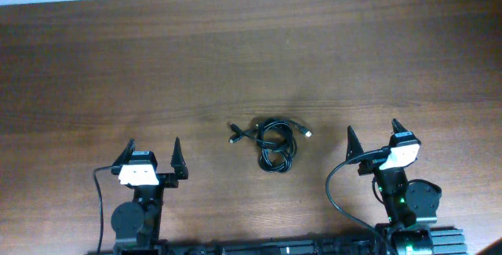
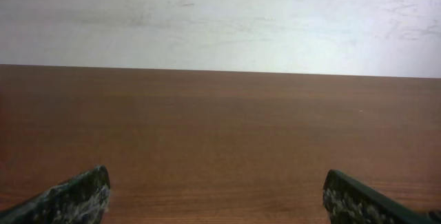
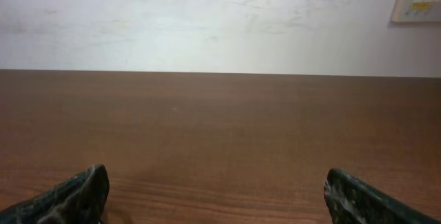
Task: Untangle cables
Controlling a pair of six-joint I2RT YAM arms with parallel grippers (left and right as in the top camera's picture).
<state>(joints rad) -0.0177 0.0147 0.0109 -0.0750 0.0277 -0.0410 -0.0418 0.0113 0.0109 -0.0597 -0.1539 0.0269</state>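
The cables [image 1: 271,141] lie in a tangled coil on the table [image 1: 118,51], towards the edge where the arms stand. The left end effector [image 1: 154,149] and right end effector [image 1: 373,129] are spread wide, holding nothing, on either side of the coil and clear of it.

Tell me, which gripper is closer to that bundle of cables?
The right gripper, slightly. It sits right of the cables; the left gripper sits farther off on the other side.

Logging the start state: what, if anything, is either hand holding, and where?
Nothing. The left hand and right hand are open and empty; the thin black coiled cables lie untouched between them.
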